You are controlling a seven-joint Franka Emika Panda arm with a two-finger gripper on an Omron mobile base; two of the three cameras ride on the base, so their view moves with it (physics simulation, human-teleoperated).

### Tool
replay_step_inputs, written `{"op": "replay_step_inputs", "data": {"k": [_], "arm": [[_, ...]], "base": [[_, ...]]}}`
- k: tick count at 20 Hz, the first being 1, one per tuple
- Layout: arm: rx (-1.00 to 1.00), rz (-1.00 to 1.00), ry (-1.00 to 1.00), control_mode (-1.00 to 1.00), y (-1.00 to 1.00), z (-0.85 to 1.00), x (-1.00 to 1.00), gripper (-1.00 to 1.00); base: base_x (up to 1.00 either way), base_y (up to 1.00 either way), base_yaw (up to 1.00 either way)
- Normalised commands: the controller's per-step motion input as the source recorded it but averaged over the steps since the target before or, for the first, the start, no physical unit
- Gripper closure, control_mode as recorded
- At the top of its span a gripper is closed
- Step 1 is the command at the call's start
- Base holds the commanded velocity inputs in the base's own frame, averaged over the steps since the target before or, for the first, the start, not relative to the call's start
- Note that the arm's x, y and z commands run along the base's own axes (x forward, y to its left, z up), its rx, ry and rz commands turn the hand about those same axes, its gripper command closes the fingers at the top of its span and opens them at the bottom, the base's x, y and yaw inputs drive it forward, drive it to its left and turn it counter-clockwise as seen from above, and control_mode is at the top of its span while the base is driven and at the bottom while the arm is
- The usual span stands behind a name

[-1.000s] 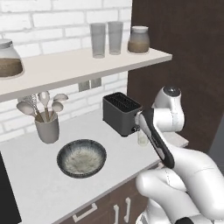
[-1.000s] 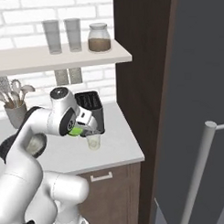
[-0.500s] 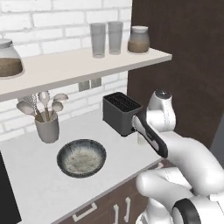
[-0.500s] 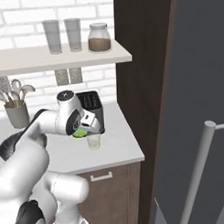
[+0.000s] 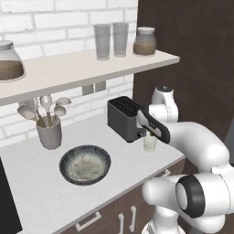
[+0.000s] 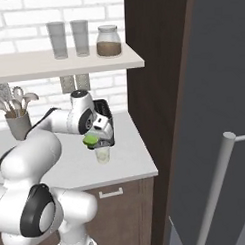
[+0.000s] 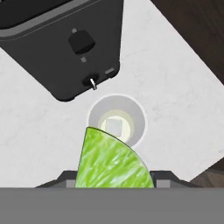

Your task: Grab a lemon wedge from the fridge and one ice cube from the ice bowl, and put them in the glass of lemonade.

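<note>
My gripper (image 6: pixel 91 141) is shut on the lemon wedge (image 6: pixel 90 140), a bright yellow-green piece held just above the glass of lemonade (image 6: pixel 102 155). In the hand view the lemon wedge (image 7: pixel 111 164) sits between the fingertips of my gripper (image 7: pixel 113 180), over the near edge of the round glass of lemonade (image 7: pixel 136 114), which has a small pale square inside. In the left base view the glass of lemonade (image 5: pixel 149 143) shows below my gripper. The ice bowl (image 5: pixel 108 161) lies on the counter to the left. The grey fridge (image 6: pixel 213 91) stands at the right.
A black toaster (image 5: pixel 123 119) stands right behind the glass, close to my hand. A grey utensil cup (image 5: pixel 49 133) sits at the back left. The shelf (image 5: pixel 91 66) above carries two tall glasses and jars. The counter edge (image 6: pixel 146 166) is just right of the glass.
My hand has swung a little to the right and forward with the lemon wedge, ending over the near edge of the glass of lemonade. The grip has not changed.
</note>
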Motion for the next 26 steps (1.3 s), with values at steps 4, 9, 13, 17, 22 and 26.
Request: {"op": "replay_step_inputs", "data": {"k": [4, 9, 13, 17, 22, 26], "arm": [[0.0, 0.0, 0.0, -1.0, 0.0, 0.01, 0.0, 1.0], [0.0, 0.01, 0.0, -1.0, 0.0, 0.01, 0.0, 1.0], [0.0, -0.04, -0.01, -1.0, 0.04, 0.0, 0.0, 1.0], [0.06, 0.0, 0.0, -1.0, -0.08, -0.14, 0.14, 1.0], [0.1, 0.0, 0.0, -1.0, -0.09, -0.33, 0.24, 1.0], [0.0, 0.0, 0.0, -1.0, 0.0, -0.03, 0.08, 1.0]], "base": [[0.0, 0.0, 0.0], [0.0, 0.0, 0.0], [0.0, 0.0, 0.0], [0.0, 0.0, 0.0], [0.0, 0.0, 0.0], [0.0, 0.0, 0.0]]}}
